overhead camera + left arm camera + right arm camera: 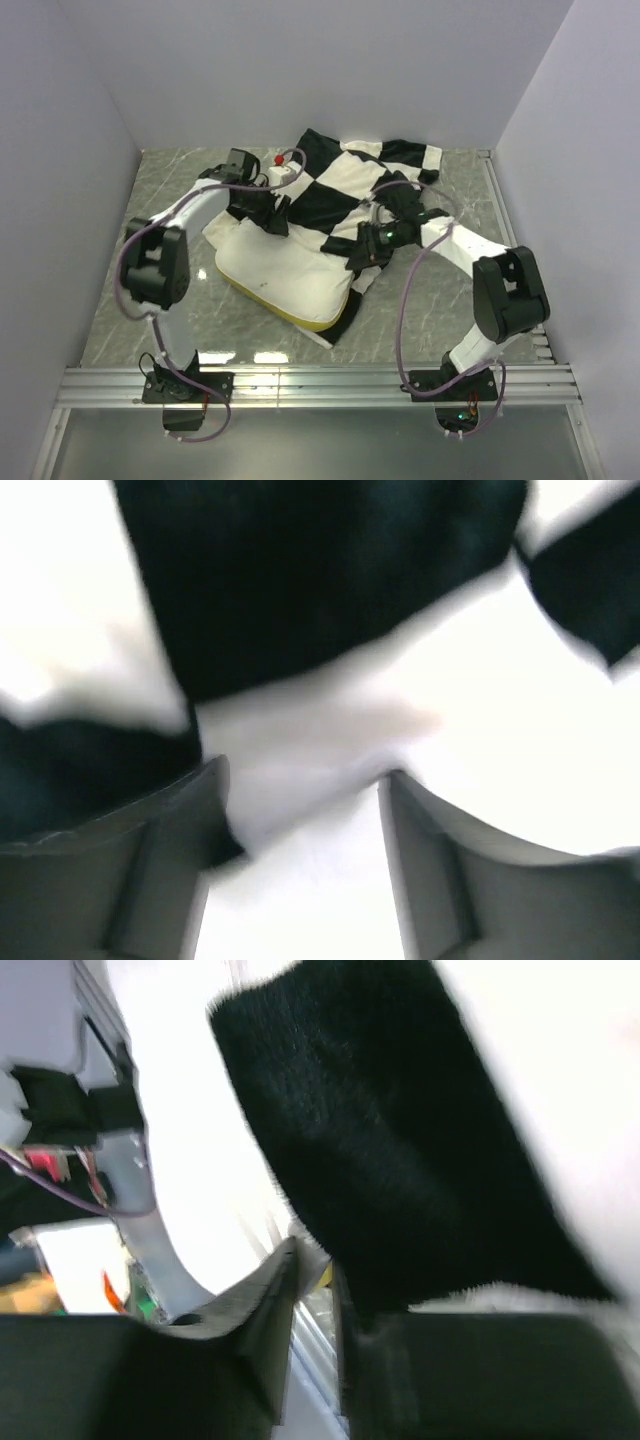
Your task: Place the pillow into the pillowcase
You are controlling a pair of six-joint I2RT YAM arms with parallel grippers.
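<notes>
Marble table point(455, 300); pillowcase point(340, 190) covers pillow point(280, 272) far end.

The left arm point(165, 265) and the right arm point(500, 290) are both built of white tubular links joined by bulky black joint housings. Each is mounted on a black base plate point(190, 388), and a thin lilac cable point(402, 320) is looped loosely along each. Small green lights are shown at the right wrist and base. The left gripper point(300, 790) and right gripper point(315, 1265) are fitted with blocky, matte dark-grey fingers.
</notes>
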